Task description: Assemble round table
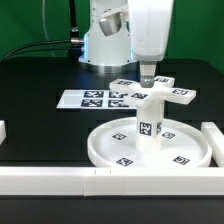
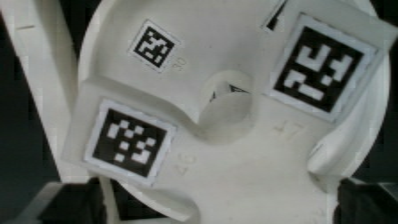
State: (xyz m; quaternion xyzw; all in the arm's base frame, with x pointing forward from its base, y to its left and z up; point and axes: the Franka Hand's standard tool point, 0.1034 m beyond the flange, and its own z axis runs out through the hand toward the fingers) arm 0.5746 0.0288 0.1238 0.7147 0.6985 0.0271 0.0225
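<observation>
A: What's on the tabletop (image 1: 40, 80)?

B: I see the large rimmed disc (image 1: 110, 148) at the near right, against the white border bars (image 1: 60, 180). The marker board (image 1: 95, 98) lies flat beyond it.

A: And the leg?

B: I see the cylinder leg (image 1: 150, 118) upright on the disc's hub, the flat foot piece (image 1: 172, 94) on top of it.

A: The fingers (image 1: 147, 73)?

B: Spread wide, grasping nothing. I've got them just above the foot piece.
</observation>
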